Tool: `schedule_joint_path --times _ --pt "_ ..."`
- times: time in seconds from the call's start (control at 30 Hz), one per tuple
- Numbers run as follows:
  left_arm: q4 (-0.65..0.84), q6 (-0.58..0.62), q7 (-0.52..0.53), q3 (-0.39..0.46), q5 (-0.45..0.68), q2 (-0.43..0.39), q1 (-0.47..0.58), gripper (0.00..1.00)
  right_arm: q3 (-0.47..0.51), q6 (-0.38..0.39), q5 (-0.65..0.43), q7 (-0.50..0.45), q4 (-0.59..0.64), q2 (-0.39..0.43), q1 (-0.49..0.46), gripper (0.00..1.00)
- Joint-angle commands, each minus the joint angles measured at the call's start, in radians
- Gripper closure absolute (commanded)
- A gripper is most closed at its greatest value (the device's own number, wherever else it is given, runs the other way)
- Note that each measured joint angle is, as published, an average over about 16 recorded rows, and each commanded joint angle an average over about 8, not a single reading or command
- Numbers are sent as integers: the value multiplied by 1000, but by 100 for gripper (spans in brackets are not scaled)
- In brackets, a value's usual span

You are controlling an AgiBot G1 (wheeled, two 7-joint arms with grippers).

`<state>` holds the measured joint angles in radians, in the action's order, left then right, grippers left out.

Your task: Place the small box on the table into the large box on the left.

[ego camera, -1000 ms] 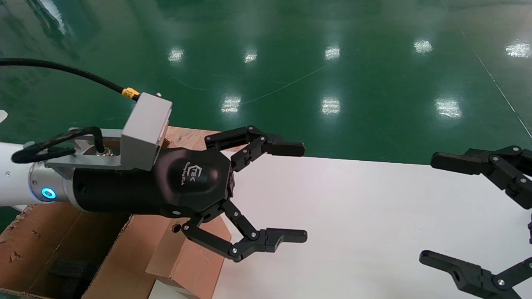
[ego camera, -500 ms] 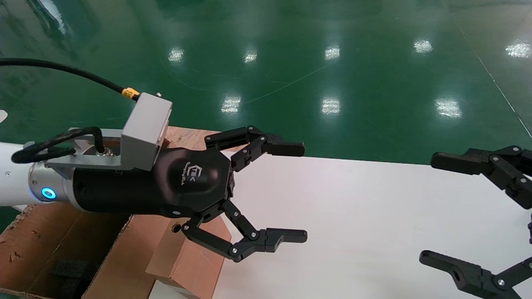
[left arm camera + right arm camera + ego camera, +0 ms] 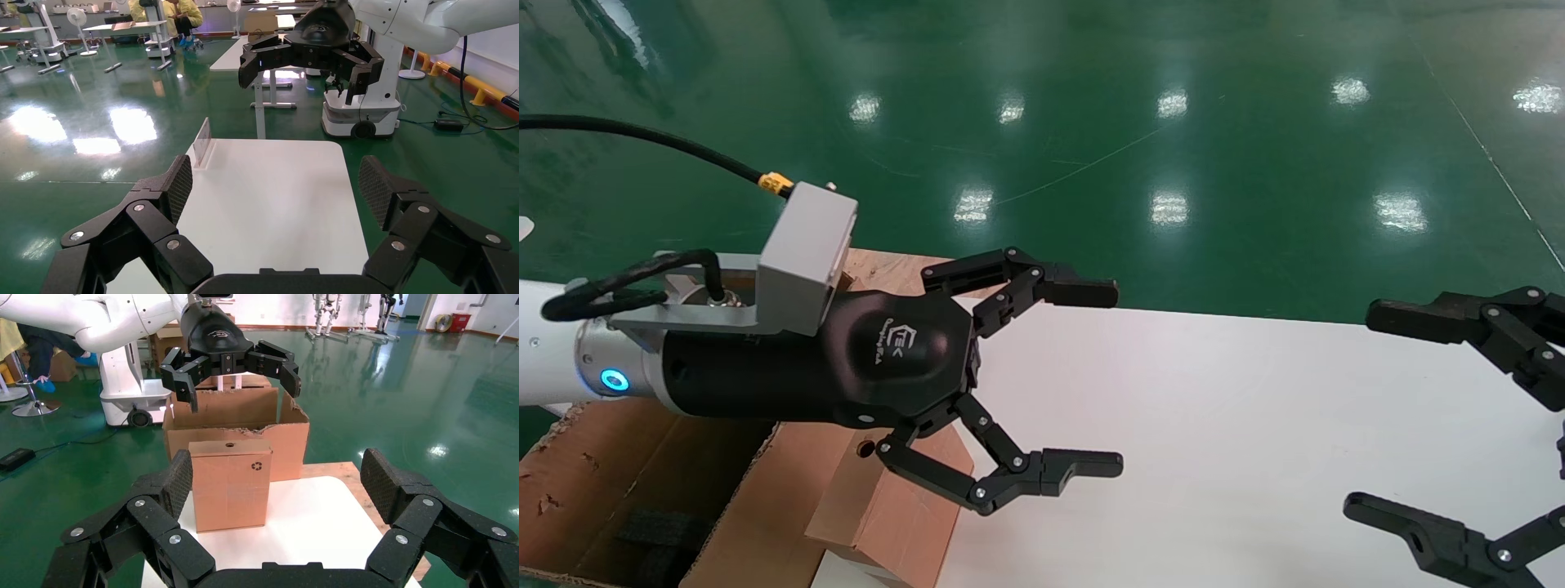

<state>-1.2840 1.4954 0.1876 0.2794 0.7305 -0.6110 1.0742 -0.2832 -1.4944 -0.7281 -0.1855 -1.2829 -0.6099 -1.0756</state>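
Note:
The small box (image 3: 229, 484) stands upright on the white table (image 3: 306, 527), near its left end, round hole in its top face. In the head view the small box (image 3: 887, 506) is partly hidden under my left gripper (image 3: 1115, 378). That gripper hovers open and empty above it. Just left of the small box stands the large box (image 3: 287, 435), a ragged-edged carton (image 3: 641, 482) with black foam inside. My right gripper (image 3: 275, 478) is open and empty over the table's right end (image 3: 1361, 408), facing the small box from a distance.
A bare wooden board (image 3: 349, 478) shows under the table's left end, beside the carton. A clear plastic sign stand (image 3: 202, 142) sits at the table's far edge. Green floor surrounds the table (image 3: 269, 202).

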Motion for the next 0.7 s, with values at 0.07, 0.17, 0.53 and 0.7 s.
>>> schedule_joint_path --times 0.07,0.17,0.53,0.7 --pt "0 0 0 0 0 0 0 0 0 0 0 0 0 0 0 49" --pt "0 0 0 0 0 0 0 0 0 0 0 0 0 0 0 86" --pt "0 0 0 0 0 0 0 21 0 0 0 0 0 0 0 100" --pt "0 0 0 0 0 0 0 76 0 0 0 0 0 0 0 100"
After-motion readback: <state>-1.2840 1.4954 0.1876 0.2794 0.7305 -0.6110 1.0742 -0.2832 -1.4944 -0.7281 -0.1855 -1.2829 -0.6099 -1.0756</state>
